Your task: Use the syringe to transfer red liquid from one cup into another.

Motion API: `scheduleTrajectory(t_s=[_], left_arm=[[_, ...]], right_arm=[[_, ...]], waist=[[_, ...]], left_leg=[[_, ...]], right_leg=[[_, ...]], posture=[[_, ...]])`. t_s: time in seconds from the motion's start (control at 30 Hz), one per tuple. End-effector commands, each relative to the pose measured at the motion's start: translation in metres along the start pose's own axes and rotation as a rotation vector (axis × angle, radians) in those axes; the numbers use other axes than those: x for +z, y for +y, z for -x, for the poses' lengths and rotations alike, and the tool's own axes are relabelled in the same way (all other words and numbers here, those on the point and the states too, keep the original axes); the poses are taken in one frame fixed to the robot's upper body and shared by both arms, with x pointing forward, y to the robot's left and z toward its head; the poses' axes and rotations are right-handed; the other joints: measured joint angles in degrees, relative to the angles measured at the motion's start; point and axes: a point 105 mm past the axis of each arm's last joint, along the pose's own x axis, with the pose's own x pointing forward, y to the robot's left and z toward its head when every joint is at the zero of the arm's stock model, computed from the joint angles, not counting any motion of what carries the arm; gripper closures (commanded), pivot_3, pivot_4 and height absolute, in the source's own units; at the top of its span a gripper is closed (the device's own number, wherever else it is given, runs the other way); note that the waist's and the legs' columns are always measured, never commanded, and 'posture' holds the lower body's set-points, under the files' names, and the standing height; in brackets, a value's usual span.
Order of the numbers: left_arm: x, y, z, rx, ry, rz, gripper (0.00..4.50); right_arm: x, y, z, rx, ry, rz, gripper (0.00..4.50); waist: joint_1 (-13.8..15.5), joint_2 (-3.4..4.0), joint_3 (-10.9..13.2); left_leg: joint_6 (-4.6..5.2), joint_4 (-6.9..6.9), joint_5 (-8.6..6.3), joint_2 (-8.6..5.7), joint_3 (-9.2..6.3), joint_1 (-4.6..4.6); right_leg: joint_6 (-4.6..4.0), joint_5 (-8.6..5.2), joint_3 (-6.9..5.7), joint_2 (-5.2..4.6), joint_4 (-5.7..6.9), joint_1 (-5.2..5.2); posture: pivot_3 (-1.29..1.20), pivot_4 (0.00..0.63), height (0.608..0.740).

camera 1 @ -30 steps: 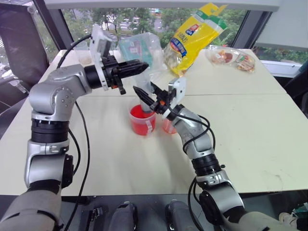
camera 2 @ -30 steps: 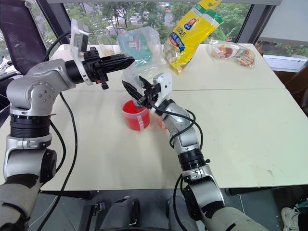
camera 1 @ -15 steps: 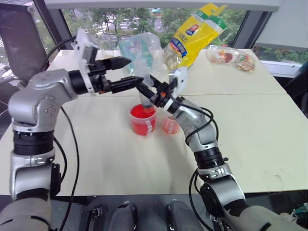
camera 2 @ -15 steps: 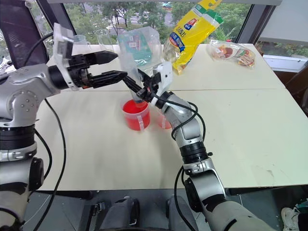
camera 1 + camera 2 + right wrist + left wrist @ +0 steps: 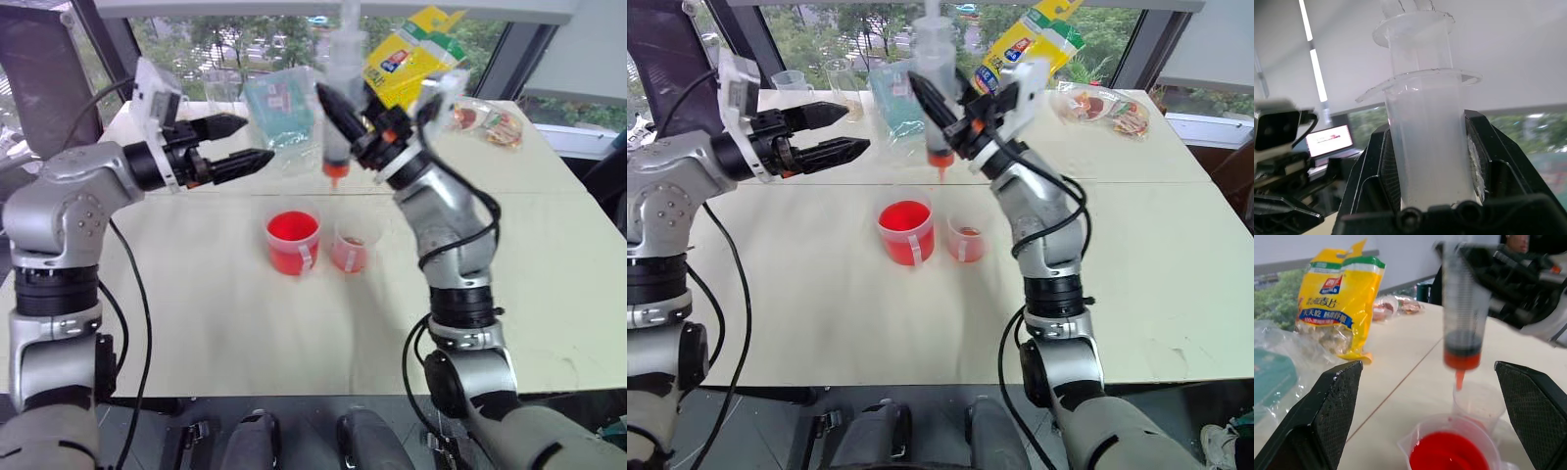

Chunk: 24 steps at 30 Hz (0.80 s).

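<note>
Your right gripper [image 5: 364,122] is clamped on the barrel of the syringe [image 5: 338,127], which hangs upright in the air, orange tip down, plunger rising past the top of the head views. A little red liquid [image 5: 1462,359] sits at the bottom of the barrel. The tip is above the table [image 5: 549,264], over the gap between the two cups and clear of both rims.

The wide cup [image 5: 293,241], bright red, stands near the middle of the table. The narrow cup [image 5: 350,247], pale pink, stands just beside it on its right, apart from it.

Your left gripper [image 5: 238,144] is spread wide and holds nothing. It is raised to the left of the syringe, fingers pointing toward it and well apart from it.

A yellow bag [image 5: 402,69] and a clear bag [image 5: 284,108] lie along the table's far edge.
</note>
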Motion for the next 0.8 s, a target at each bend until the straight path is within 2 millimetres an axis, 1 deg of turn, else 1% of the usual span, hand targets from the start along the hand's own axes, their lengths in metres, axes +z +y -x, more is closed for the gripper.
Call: scheduleTrajectory(t_s=[0.03,0.13,0.23,0.3,0.4,0.57,0.73,0.8], left_arm=[[0.016,0.001,-0.011,-0.013,-0.052,-0.069,0.05],[0.02,0.004,-0.025,-0.02,-0.082,-0.076,0.05],[0.024,0.008,-0.038,-0.02,-0.105,-0.09,0.05],[0.029,0.01,-0.047,-0.024,-0.128,-0.097,0.05],[0.035,0.012,-0.064,-0.033,-0.155,-0.102,0.05],[0.034,0.009,-0.088,-0.083,-0.162,-0.099,0.05],[0.031,0.005,-0.104,-0.135,-0.166,-0.085,0.05],[0.029,0.003,-0.107,-0.152,-0.163,-0.083,0.05]], right_arm=[[0.009,-0.005,0.015,-0.035,-0.018,0.028,3.07],[-0.01,-0.01,0.032,-0.078,0.039,0.03,3.07],[-0.026,-0.008,0.042,-0.092,0.079,0.03,3.07],[-0.031,-0.007,0.045,-0.097,0.094,0.033,3.07],[-0.034,-0.006,0.047,-0.107,0.101,0.03,3.07],[-0.035,-0.001,0.047,-0.102,0.105,0.028,3.07],[-0.034,0.005,0.047,-0.082,0.106,0.032,3.07],[-0.034,0.006,0.047,-0.078,0.106,0.033,3.07]], waist=[[0.01,0.0,0.0],[0.02,-0.01,-0.01],[-0.12,0.0,0.0],[-0.09,0.0,0.0],[-0.03,0.0,0.0],[0.04,0.0,0.0],[-0.05,0.0,0.0],[-0.05,0.0,0.0]], left_leg=[[0.0,0.0,0.0,0.0,0.0,0.0],[0.0,0.0,0.0,0.0,0.01,0.0],[0.0,0.0,0.0,0.0,0.03,-0.01],[0.0,0.0,0.0,0.0,0.05,-0.01],[0.0,0.01,0.0,0.0,0.05,-0.01],[0.0,0.0,0.0,0.0,0.06,-0.01],[0.0,0.0,0.0,0.0,0.05,-0.02],[0.0,0.0,0.0,0.0,0.05,-0.02]], right_leg=[[0.0,0.0,0.0,0.0,0.0,0.0],[0.0,0.0,0.0,0.02,0.0,0.0],[0.0,0.0,0.03,0.04,0.0,-0.02],[0.0,0.0,0.03,0.07,0.02,-0.04],[0.0,0.0,0.02,0.08,0.01,-0.04],[0.0,0.0,0.01,0.09,-0.03,-0.04],[0.0,0.0,0.01,0.11,-0.03,-0.04],[0.01,0.0,0.0,0.13,-0.03,-0.04]], posture=[[0.0,0.15,0.74],[0.0,0.15,0.74],[0.0,0.15,0.74],[0.0,0.15,0.74],[0.0,0.15,0.74],[0.0,0.15,0.74],[0.0,0.15,0.74],[0.0,0.15,0.74]])
